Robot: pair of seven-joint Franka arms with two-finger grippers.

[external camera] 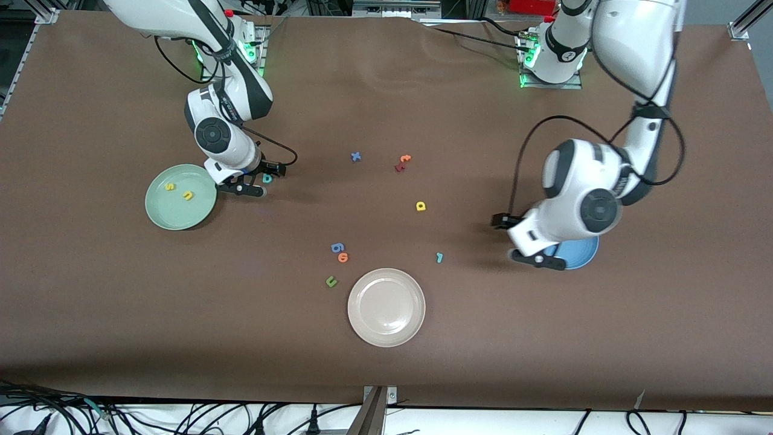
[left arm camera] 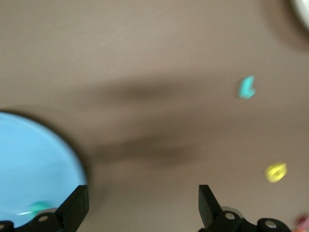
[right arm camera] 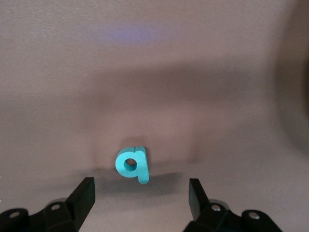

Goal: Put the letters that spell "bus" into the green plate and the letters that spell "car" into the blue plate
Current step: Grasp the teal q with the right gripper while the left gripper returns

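sitting toward the right arm's end, the green plate (external camera: 180, 197) holds the yellow s (external camera: 170, 186) and u (external camera: 189, 195); the blue plate (external camera: 581, 254) lies under the left gripper (external camera: 539, 258), jaws wide and empty. the right gripper (right arm camera: 140, 199) stands spread around the teal b (right arm camera: 133, 164), and could nudge the b aside if it shuts off-centre.

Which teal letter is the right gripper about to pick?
The teal "b", lying between the open right gripper's fingers beside the green plate. The other teal letter lies near the white plate.
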